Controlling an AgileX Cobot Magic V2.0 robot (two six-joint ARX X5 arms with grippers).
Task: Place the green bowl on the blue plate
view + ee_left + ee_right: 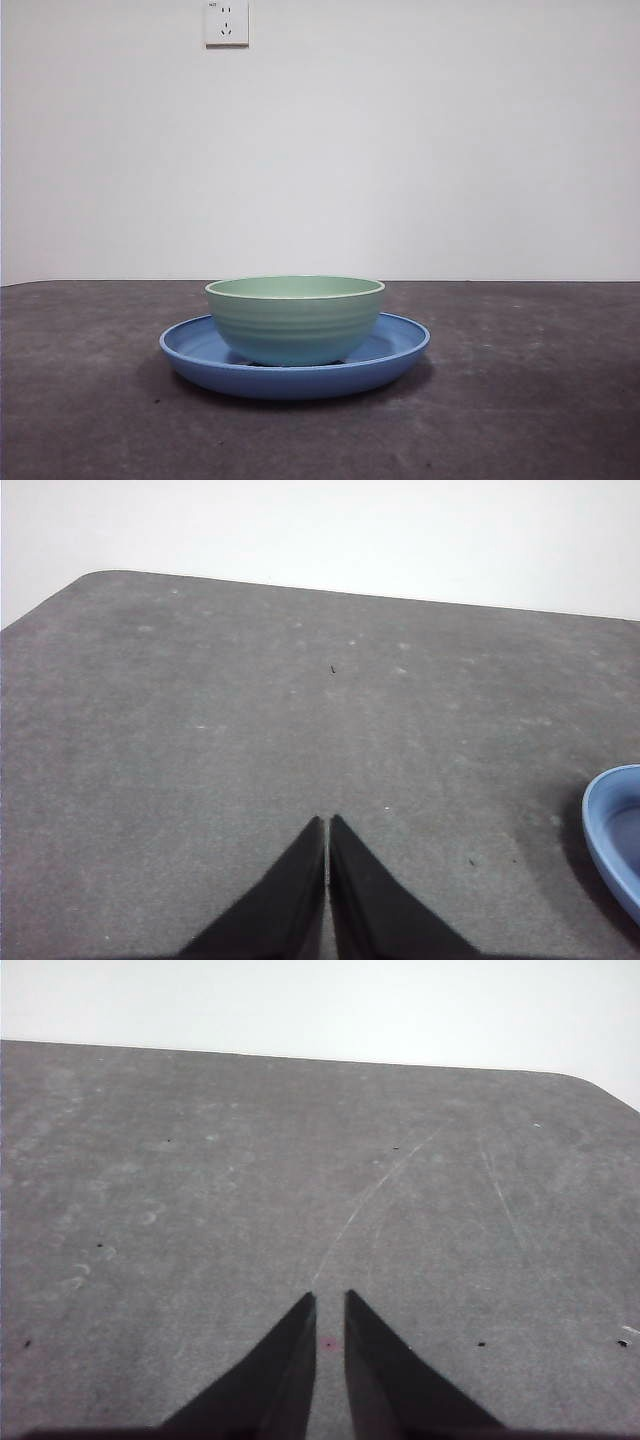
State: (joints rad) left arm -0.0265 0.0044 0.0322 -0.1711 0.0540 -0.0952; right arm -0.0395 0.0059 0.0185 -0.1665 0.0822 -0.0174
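The green bowl point(295, 318) stands upright inside the blue plate point(395, 350) at the middle of the dark table in the front view. Neither gripper shows in that view. In the left wrist view, my left gripper point(327, 820) is shut and empty over bare table, and an edge of the blue plate point(608, 830) shows off to one side, well apart from the jaws. In the right wrist view, my right gripper point(329, 1296) is empty, its jaws close together with only a thin gap, over bare table. The bowl and plate are out of that view.
The dark grey table point(90, 400) runs to a white wall with a wall socket point(226, 22) behind. Rounded table corners show in both wrist views point(90, 580) point(590, 1085).
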